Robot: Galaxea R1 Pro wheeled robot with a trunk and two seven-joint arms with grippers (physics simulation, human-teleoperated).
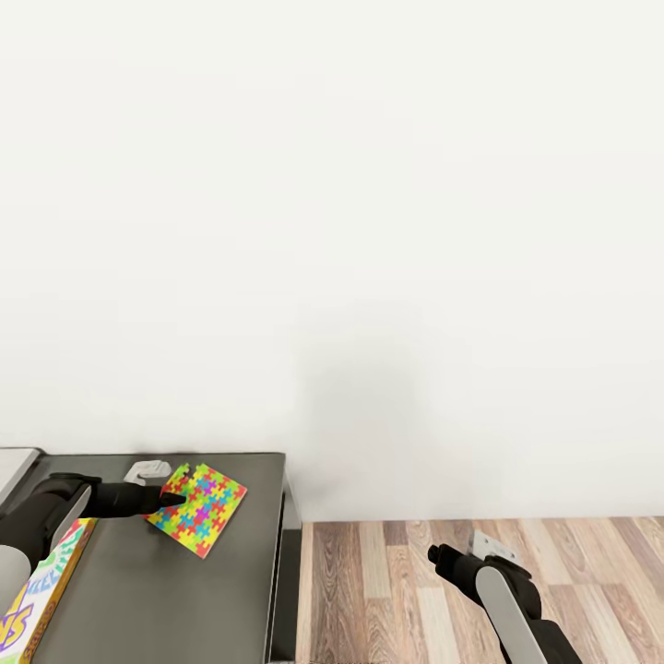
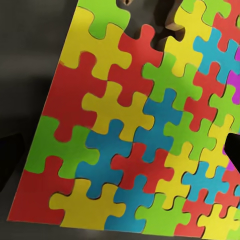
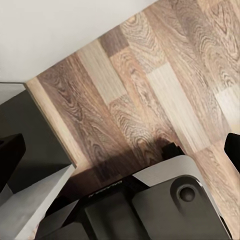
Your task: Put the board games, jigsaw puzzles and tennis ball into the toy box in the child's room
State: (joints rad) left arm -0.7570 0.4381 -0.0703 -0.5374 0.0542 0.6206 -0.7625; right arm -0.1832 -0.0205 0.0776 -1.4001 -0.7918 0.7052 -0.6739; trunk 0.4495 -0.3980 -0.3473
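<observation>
Looks like a home, prob. a child's room: plain white wall, wood-plank floor, dark grey table w/ a bright multicolour jigsaw puzzle and a colourful board game box on it.

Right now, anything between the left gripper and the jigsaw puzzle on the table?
Nothing visible. The left gripper is already at the jigsaw puzzle on the dark table; the left wrist view looks straight onto its pieces with no object in between.
</observation>
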